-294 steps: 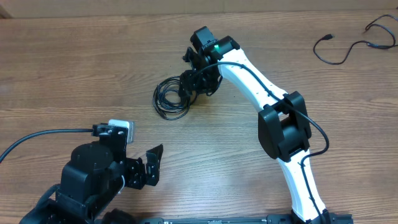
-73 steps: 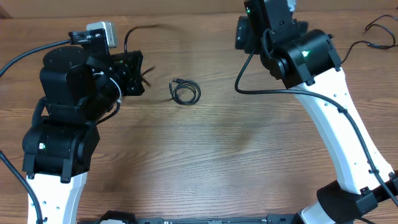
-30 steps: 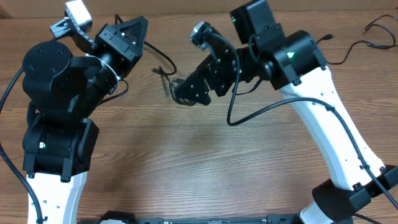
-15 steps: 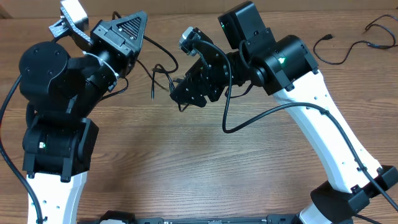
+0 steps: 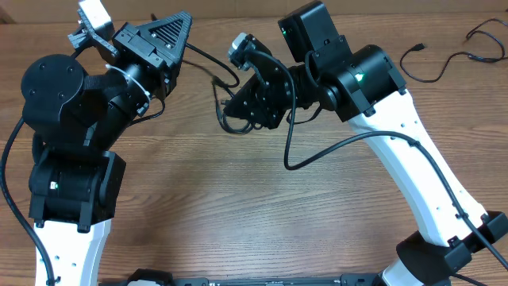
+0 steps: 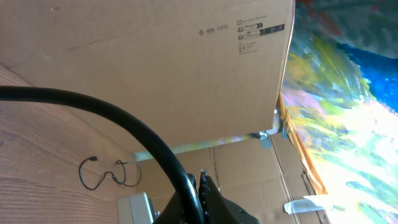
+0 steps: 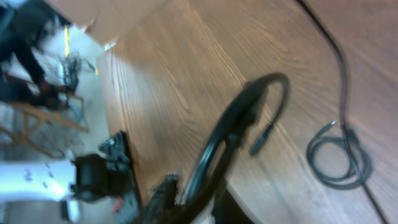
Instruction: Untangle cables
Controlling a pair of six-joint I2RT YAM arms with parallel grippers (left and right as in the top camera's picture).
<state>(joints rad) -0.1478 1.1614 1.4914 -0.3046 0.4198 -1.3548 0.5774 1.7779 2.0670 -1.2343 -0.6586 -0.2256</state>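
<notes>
The cables hang between both grippers above the wooden table. My left gripper (image 5: 181, 54) is up at the back left, shut on one black strand (image 5: 214, 67); in the left wrist view that cord (image 6: 124, 121) arcs in from the left into the gripper (image 6: 199, 186). My right gripper (image 5: 232, 107) is just right of it, at the small dangling loops (image 5: 228, 123). The blurred right wrist view shows a cord (image 7: 230, 124) passing up through the nearly closed right gripper (image 7: 199, 193), with a plug end (image 7: 260, 143) hanging. A small coil (image 7: 329, 180) lies on the table below.
Another loose black cord (image 5: 456, 56) lies at the table's back right corner, also seen as a curl (image 6: 82, 177) in the left wrist view. Cardboard boxes (image 6: 186, 68) stand behind the table. The arms' thick black cables (image 5: 317, 151) hang near the right arm.
The right gripper went from partly open to nearly closed round a cord at the bundle and rose a lot. The strand between the two grippers hangs slack. The left gripper went from wide open to shut.
</notes>
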